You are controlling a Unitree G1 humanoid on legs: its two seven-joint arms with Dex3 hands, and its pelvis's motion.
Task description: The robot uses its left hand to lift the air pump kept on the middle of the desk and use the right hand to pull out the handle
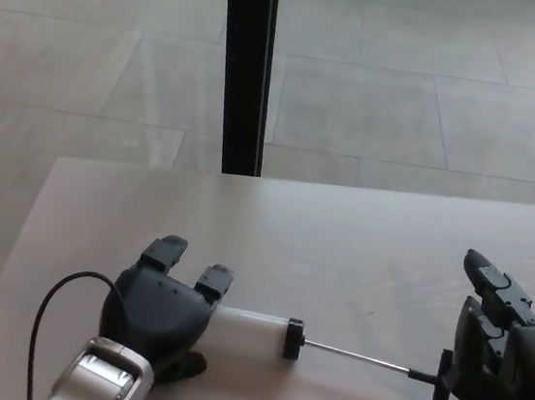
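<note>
The air pump [249, 332] is lying on its side near the front of the pale desk [340, 248], a little left of the middle. Its white tube is pointing to the right, and a thin metal rod [356, 357] is sticking out from the black cap at the end of the tube. The rod is reaching across to a small black handle [440, 381] that is standing crosswise at its far end. The left hand [158, 309] is sitting over the left end of the pump, with two fingers [211, 281] pointing up and away over the tube. This hand has opened and is no longer gripping the pump. A black cable [48, 315] is looping beside its wrist. The right hand [502, 356] is at the right edge, just beside the handle and touching it or very nearly so. Its fingers are pointing up and are loose, not wrapped around the handle. Behind the desk a black post [243, 65] is standing on the grey tiled floor [408, 90].
</note>
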